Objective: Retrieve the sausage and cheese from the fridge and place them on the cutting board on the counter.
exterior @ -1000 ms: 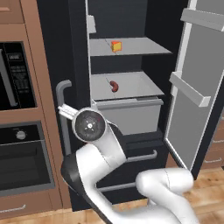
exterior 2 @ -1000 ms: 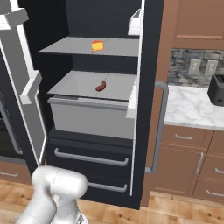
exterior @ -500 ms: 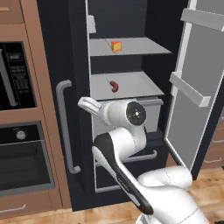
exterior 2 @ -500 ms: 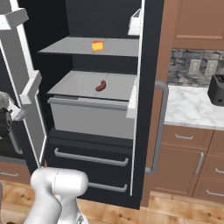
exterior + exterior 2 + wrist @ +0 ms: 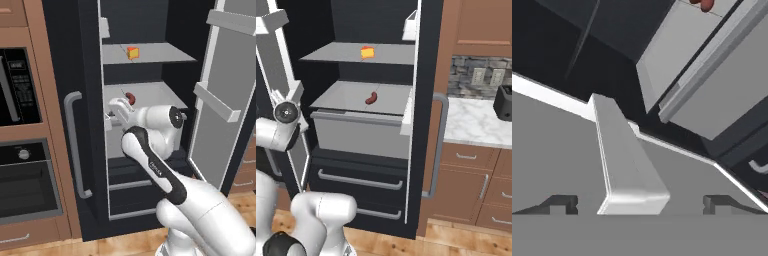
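Note:
The black fridge [image 5: 80, 75] stands with its doors open. A yellow-orange cheese [image 5: 132, 52] block sits on the upper grey shelf, also seen as the cheese [image 5: 367, 52] from the right. The dark red sausage [image 5: 371, 97] lies on the shelf below; from the left the sausage [image 5: 130, 98] peeks out just above my hand. My gripper [image 5: 111, 116] hangs at the front left of that lower shelf, open and holding nothing. In the hand view the gripper [image 5: 641, 204] has its fingertips [image 5: 562, 202] wide apart, with the sausage [image 5: 704, 4] at the top edge. The cutting board is out of view.
The open fridge door [image 5: 220, 100] with grey bins stands close on the right of my arm. A grey drawer [image 5: 361, 135] sits under the sausage shelf. Wall ovens [image 5: 20, 150] are to the left. A marble wall counter [image 5: 476, 127] carries a toaster [image 5: 503, 102].
My arm has swung right from in front of the open left fridge door into the fridge opening, bringing the hand up to the lower shelf. The gripper has stayed open.

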